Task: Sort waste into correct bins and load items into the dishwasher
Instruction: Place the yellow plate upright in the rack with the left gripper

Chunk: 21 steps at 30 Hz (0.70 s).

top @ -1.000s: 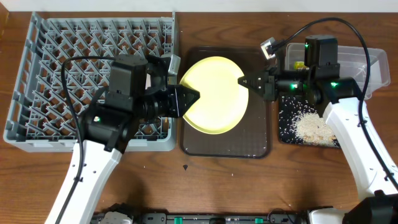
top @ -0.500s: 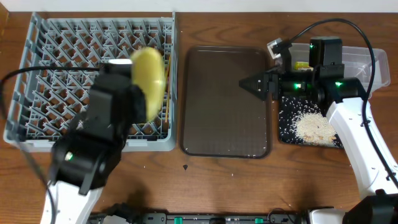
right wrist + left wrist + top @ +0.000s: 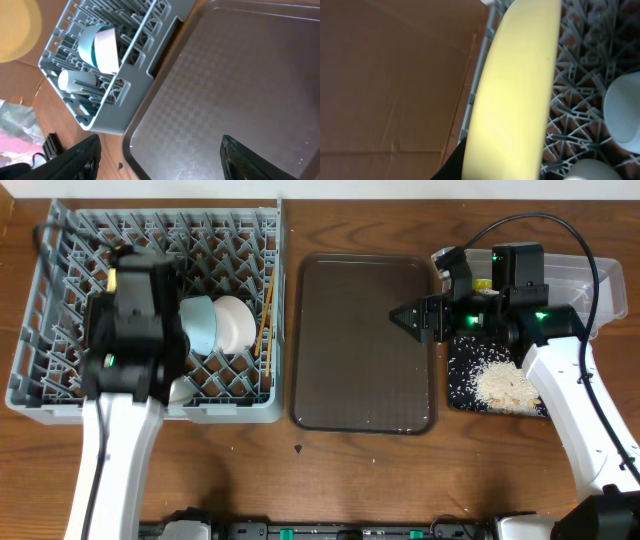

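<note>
My left gripper (image 3: 485,172) is shut on the round yellow plate (image 3: 515,85), which stands on edge over the grey dish rack (image 3: 580,100) near its left rim. Overhead, the left arm (image 3: 135,320) hides the plate. The rack (image 3: 60,395) holds a light blue bowl (image 3: 197,325), a white bowl (image 3: 235,323), a white cup (image 3: 180,390) and chopsticks (image 3: 265,320). My right gripper (image 3: 400,315) hangs open and empty over the right side of the brown tray (image 3: 365,345). Rice crumbs (image 3: 500,385) lie in the black tray (image 3: 462,385).
The clear tub (image 3: 590,280) sits at the back right with a green-and-yellow wrapper (image 3: 483,283) inside. In the right wrist view the rack (image 3: 150,35) lies left of the bare brown tray (image 3: 240,85), with the plate (image 3: 17,27) at top left. A small dark speck (image 3: 298,448) lies on the table.
The right gripper let go of the plate and opened, staying over the tray. The left arm carried the plate leftward from the brown tray to above the rack's left side.
</note>
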Motion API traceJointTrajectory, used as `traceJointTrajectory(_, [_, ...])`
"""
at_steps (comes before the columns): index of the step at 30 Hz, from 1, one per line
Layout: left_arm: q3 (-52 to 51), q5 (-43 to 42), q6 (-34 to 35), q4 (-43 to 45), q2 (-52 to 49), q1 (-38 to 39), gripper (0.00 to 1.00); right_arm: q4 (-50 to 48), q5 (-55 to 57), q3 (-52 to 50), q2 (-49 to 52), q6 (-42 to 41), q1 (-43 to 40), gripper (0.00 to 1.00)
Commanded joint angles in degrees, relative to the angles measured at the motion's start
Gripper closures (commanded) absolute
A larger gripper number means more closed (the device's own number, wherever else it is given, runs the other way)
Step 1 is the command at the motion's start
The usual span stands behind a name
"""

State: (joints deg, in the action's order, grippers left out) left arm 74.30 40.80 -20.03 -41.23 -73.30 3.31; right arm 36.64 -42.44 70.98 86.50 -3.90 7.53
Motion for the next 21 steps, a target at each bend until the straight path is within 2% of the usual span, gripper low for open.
traceJointTrajectory(1, [0.5,-1.9,-5.3,3.0,-5.5,-0.5,0.92,0.0,0.7,-0.2,-0.4,-0.3,0.7,0.25])
traceJointTrajectory(5, [0.5,-2.7,-8.4,6.0,-12.1,-0.4,0.92,0.0,0.7,-0.2,-0.4,-0.3,0.7,0.25])
traceJointTrajectory(12, [0.5,-5.1,-8.0,6.2,-16.9,-0.4,0.92,0.1,0.7,-0.2,-0.4,-0.3,0.7,0.25])
traceJointTrajectory(15, [0.5,-7.3,-5.4,6.3,-17.1,-0.4,0.92,0.0,0.7,-0.2,-0.4,-0.3,0.7,0.25])
traceJointTrajectory(18, [0.5,-7.3,-4.9,6.3,-17.1,-0.4,0.83,0.2,0.6,-0.2,-0.4,-0.3,0.7,0.25])
traceJointTrajectory(20, [0.5,-7.4,-4.9,6.7,-17.1,-0.4,0.72,0.4,0.7,-0.2,-0.4,-0.3,0.7,0.25])
traceJointTrajectory(21, [0.5,-7.4,-4.9,6.7,-17.0,-0.4,0.71,0.5,0.7,-0.2,-0.4,-0.3,0.7,0.25])
